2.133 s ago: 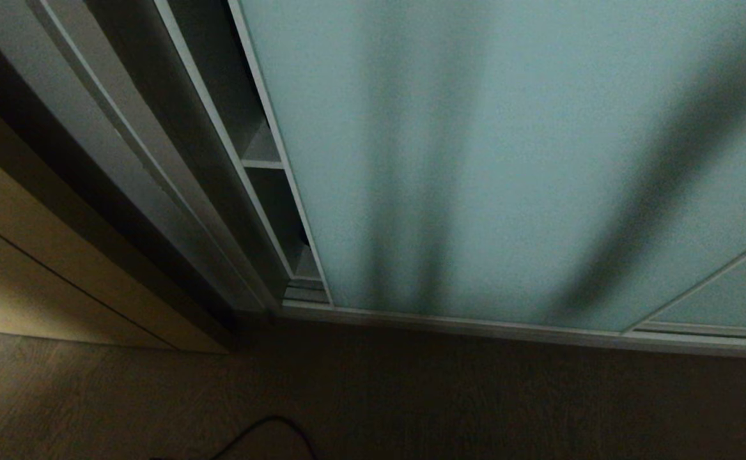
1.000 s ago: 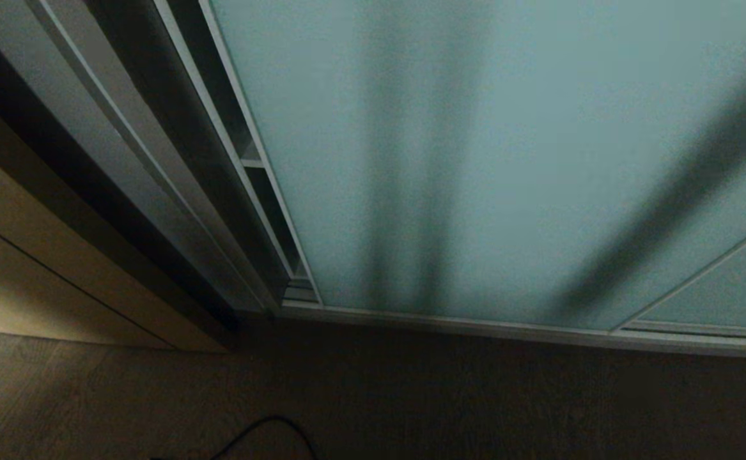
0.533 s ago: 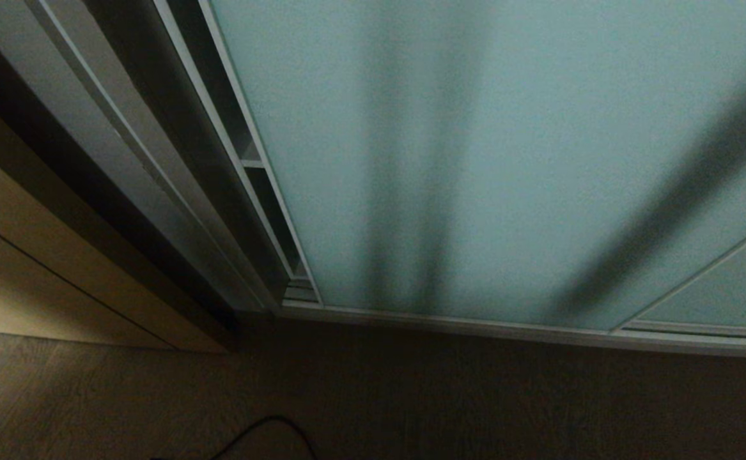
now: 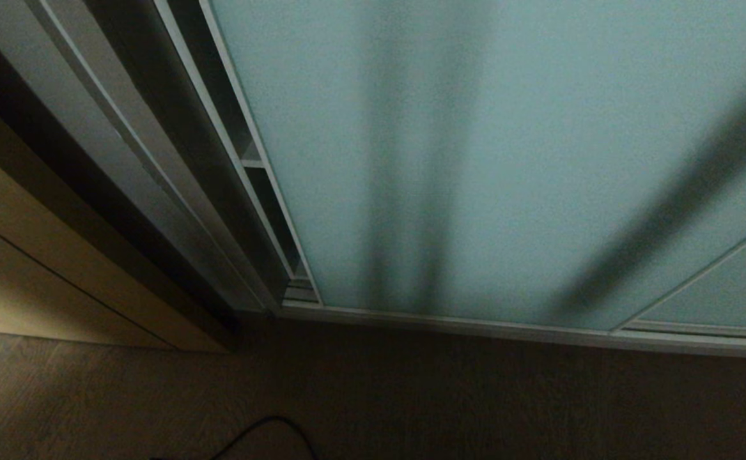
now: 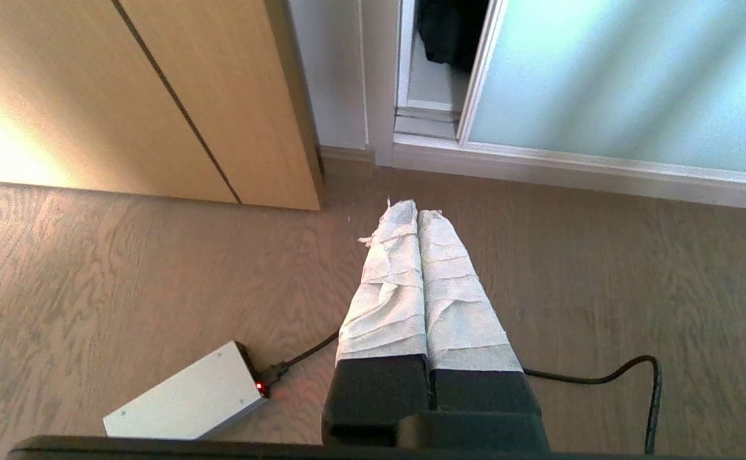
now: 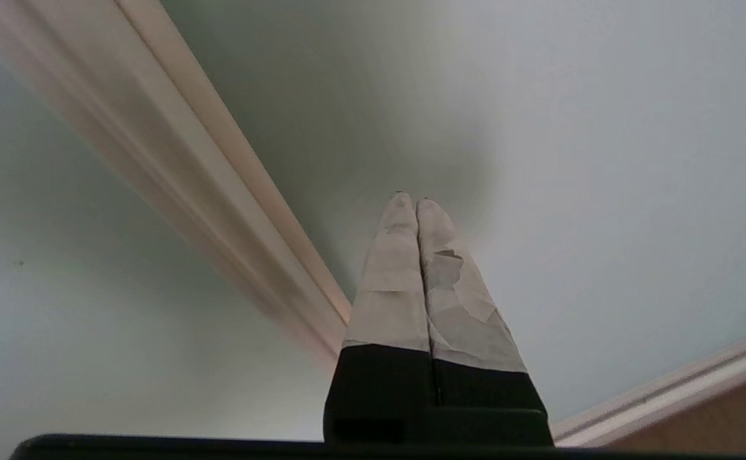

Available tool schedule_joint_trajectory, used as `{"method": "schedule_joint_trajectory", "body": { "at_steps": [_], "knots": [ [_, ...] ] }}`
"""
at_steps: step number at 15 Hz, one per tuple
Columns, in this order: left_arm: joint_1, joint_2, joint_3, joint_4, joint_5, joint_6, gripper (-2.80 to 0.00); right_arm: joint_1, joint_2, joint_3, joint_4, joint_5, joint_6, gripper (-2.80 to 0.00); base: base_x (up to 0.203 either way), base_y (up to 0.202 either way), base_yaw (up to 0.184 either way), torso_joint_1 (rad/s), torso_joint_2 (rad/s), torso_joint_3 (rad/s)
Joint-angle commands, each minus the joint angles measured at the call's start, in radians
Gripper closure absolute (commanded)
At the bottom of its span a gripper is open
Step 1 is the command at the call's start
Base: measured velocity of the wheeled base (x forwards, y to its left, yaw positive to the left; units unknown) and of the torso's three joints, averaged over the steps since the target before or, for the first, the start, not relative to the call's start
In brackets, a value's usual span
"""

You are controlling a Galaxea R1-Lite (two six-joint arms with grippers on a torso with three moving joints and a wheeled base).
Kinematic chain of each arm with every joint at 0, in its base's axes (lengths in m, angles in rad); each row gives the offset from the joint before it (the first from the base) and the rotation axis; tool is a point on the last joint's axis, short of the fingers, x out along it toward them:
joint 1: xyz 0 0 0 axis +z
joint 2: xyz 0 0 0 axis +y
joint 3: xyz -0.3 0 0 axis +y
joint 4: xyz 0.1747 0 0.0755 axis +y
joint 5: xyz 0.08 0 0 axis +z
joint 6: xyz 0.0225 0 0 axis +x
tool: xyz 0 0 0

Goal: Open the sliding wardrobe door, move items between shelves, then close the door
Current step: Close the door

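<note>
Now we see the door [image 4: 475,160] nearly shut, a black bundle [image 5: 449,29] on a shelf [image 5: 427,86] in the gap; our right claw [image 6: 416,203] is closed near the glass, left claw [image 5: 414,211] closed above the floor [image 5: 123,268].

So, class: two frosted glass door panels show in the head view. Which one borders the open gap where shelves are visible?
The large left panel: its silver frame edge runs beside the gap showing a shelf. The small panel sits at far right, away from the gap.

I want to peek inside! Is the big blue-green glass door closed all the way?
No, slightly open. The frosted teal glass sliding door leaves a narrow gap at its left edge, where white shelf boards show.
</note>
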Motion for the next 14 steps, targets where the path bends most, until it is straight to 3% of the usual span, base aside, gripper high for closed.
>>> {"method": "schedule_joint_trajectory", "body": {
  "at_steps": [1,14],
  "knots": [
    [0.000,0.001,-0.001,0.000,0.000,0.000,0.00,0.018,0.009,0.007,-0.003,0.003,0.003,0.00,0.000,0.000,0.000,0.000,0.00,0.000],
    [0.000,0.001,0.001,0.000,0.000,0.000,0.00,0.127,0.040,0.025,-0.028,0.000,-0.003,0.00,0.000,0.000,0.000,0.000,0.00,0.000]
  ]
}}
